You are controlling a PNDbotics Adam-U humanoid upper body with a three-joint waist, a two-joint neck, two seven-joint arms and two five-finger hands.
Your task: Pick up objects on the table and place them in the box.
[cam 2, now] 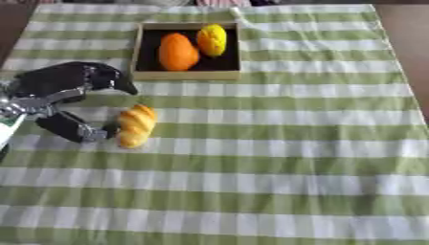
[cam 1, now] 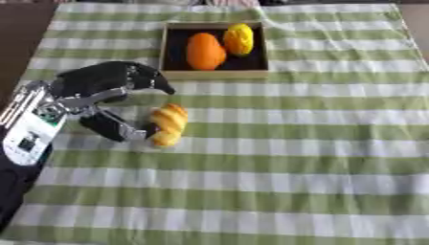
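Observation:
A golden bread roll (cam 1: 167,124) lies on the green-and-white checked cloth, left of centre. My left hand (cam 1: 109,91) hovers just left of it, open, with the fingers arched above and the thumb (cam 1: 117,128) low beside the roll's near end. Whether the thumb touches the roll cannot be told. The wooden box (cam 1: 214,73) with a black floor stands at the far middle. It holds an orange fruit (cam 1: 205,51) and a yellow lemon-like fruit (cam 1: 239,39). My right hand shows in neither view.
The checked cloth (cam 1: 293,158) covers most of the table, with bare dark table at the far left and right corners. Wide free cloth lies to the right and in front of the roll.

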